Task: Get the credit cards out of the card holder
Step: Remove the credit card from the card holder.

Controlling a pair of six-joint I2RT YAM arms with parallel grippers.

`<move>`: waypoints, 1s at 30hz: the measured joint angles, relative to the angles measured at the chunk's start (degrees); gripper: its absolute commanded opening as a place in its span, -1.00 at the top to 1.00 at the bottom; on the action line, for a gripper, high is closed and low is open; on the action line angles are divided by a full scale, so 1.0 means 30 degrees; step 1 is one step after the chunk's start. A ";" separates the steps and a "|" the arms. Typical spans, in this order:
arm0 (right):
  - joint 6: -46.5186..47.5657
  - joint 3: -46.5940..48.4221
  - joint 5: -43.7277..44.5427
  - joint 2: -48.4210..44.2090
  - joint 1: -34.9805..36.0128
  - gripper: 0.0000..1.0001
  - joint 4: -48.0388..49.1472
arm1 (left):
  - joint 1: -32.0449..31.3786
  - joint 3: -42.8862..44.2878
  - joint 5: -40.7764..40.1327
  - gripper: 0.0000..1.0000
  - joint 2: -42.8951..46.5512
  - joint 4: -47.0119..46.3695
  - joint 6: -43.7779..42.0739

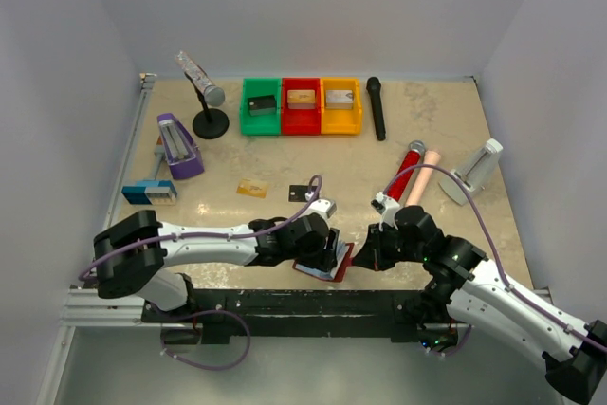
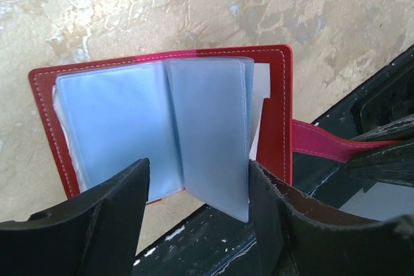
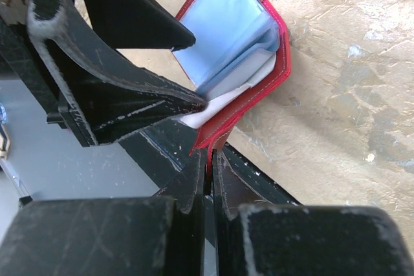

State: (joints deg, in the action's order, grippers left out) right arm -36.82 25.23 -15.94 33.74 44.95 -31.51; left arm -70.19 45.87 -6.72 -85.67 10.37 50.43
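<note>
The worktop [image 1: 427,139] carries the whole scene. The holder [image 2: 44,105] is found at its near edge, between the two tools and just beyond the dark rail [image 1: 285,305] that runs along that edge.

The holder lies open with its blue leaves [image 2: 116,121] facing up. Its long axis, as opened, runs roughly along the near edge. The spine points away from the arms, and the strap [image 2: 323,143] points toward the right arm. In the right wrist view the strap-side cover appears to be bent upward rather than lying flat.

The left tool [image 2: 194,189] is held about two-thirds open over the holder. One blue leaf stands between its fingers, but nothing is seen to be gripped. The right tool [image 3: 209,163] is closed tight, and the strap is pinched between its fingers, so the holder is judged to be steadied from that side.

Of the cards, two are out. The gold card [image 1: 252,188] and the black card [image 1: 301,193] lie flat on the worktop just beyond the left arm, near each other but apart. No silver-grey card is seen on the worktop. A pale edge [image 2: 260,95] shows behind the strap-side leaves; it may be that card, though this cannot be told for certain. The task is therefore judged about two-thirds done, with one card left to be drawn out.
</note>
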 measured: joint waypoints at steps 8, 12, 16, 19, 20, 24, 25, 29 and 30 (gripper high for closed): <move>0.0000 0.0000 0.0000 -0.0022 0.0000 1.00 -0.0007 | 0.0000 -0.0044 -0.0874 -0.39 0.0714 0.0561 0.0066; 0.0000 0.0000 0.0000 -0.0058 0.0000 1.00 -0.0066 | 0.0000 -0.0044 -0.1144 -0.42 0.0831 0.0743 0.0211; -0.0007 0.0000 0.0000 -0.0233 0.0000 1.00 -0.0080 | 0.0000 -0.0044 -0.1421 -0.45 0.0889 0.1005 0.0342; -0.0007 0.0000 0.0000 -0.0379 0.0000 1.00 -0.0109 | 0.0000 -0.0044 -0.1559 -0.47 0.1035 0.1202 0.0342; -0.0007 0.0000 0.0000 -0.0401 0.0000 1.00 -0.0124 | 0.0000 -0.0044 -0.1625 -0.48 0.1107 0.1275 0.0342; -0.0007 0.0000 0.0000 -0.0525 0.0000 1.00 -0.0204 | 0.0000 -0.0044 -0.1858 -0.51 0.1530 0.1384 0.0335; -0.0007 0.0000 0.0000 -0.0525 0.0000 1.00 -0.0219 | 0.0000 -0.0044 -0.1880 -0.52 0.1610 0.1384 0.0335; -0.0007 -0.0007 0.0000 -0.0554 0.0000 1.00 -0.0219 | 0.0000 -0.0044 -0.1894 -0.51 0.1851 0.1341 0.0328; -0.0007 -0.0007 0.0000 -0.0554 0.0000 1.00 -0.0219 | 0.0000 -0.0044 -0.1887 -0.51 0.1851 0.1326 0.0328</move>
State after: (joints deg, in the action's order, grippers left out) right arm -36.84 25.21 -15.94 32.08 44.95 -32.16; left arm -70.19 45.74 -12.38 -80.12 14.35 51.42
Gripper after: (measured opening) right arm 0.032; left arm 0.758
